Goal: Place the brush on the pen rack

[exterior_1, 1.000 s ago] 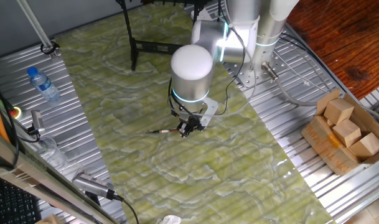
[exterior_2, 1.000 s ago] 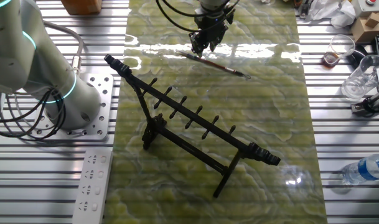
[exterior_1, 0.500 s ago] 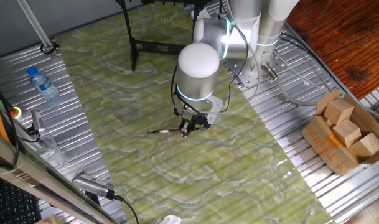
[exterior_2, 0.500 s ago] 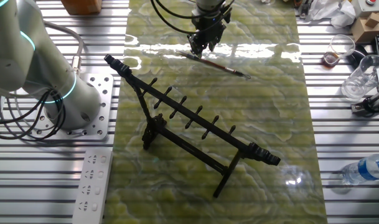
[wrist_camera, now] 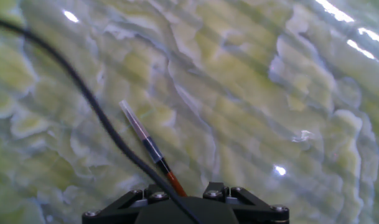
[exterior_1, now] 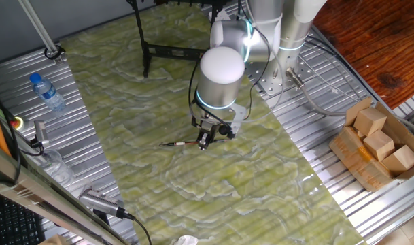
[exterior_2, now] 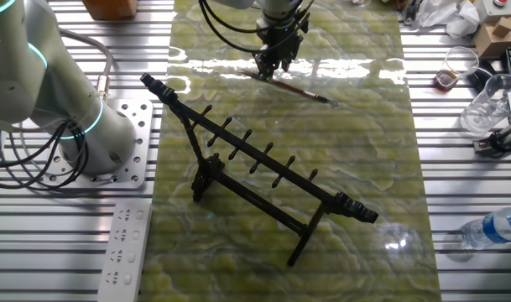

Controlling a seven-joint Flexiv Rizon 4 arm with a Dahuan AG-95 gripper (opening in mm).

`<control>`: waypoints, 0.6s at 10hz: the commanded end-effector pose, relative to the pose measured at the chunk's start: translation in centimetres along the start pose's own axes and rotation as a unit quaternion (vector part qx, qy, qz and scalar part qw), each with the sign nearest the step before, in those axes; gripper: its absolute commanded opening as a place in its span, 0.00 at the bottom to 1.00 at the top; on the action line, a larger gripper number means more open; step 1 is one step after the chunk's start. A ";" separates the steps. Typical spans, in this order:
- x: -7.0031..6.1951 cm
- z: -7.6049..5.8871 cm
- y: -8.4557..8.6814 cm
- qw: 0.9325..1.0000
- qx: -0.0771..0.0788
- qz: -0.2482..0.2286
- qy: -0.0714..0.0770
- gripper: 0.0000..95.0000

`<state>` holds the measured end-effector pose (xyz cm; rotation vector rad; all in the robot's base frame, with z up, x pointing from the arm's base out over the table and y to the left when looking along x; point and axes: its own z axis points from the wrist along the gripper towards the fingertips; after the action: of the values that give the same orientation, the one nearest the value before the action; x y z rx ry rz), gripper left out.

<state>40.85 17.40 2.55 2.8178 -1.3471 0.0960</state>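
The brush (exterior_1: pixel 179 143) lies flat on the green marbled mat, also seen in the other fixed view (exterior_2: pixel 293 86). In the hand view the brush (wrist_camera: pixel 150 147) runs from a pale far end to its reddish handle, which passes between my fingers. My gripper (exterior_1: pixel 205 140) sits low over the handle end, also in the other fixed view (exterior_2: pixel 269 69). In the hand view the gripper (wrist_camera: pixel 182 194) stands open, one finger on each side of the handle. The black pen rack (exterior_2: pixel 263 168) stands upright in mid-mat, away from the brush; part of it shows at the top of one fixed view (exterior_1: pixel 159 49).
A water bottle (exterior_1: pixel 47 92) and glass cups (exterior_2: pixel 482 109) stand beside the mat. A cardboard box of wooden blocks (exterior_1: pixel 376 146) is at the right. A white power strip (exterior_2: pixel 125 247) and a second arm's base (exterior_2: pixel 79 117) lie left of the rack. A black cable (wrist_camera: pixel 83 93) crosses the hand view.
The arm's wrist has swung a little to the right while the gripper stays over the brush's handle end. The brush and the rack have not moved.
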 end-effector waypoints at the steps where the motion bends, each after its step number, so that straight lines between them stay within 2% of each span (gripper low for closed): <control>1: -0.1 0.3 0.1 1.000 0.005 -0.003 0.004 0.40; 2: -0.3 0.8 0.4 1.000 0.005 -0.007 0.006 0.40; 6: -0.5 1.2 0.7 1.000 0.009 -0.008 0.009 0.40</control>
<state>39.94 17.39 1.13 2.8334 -1.3251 0.1318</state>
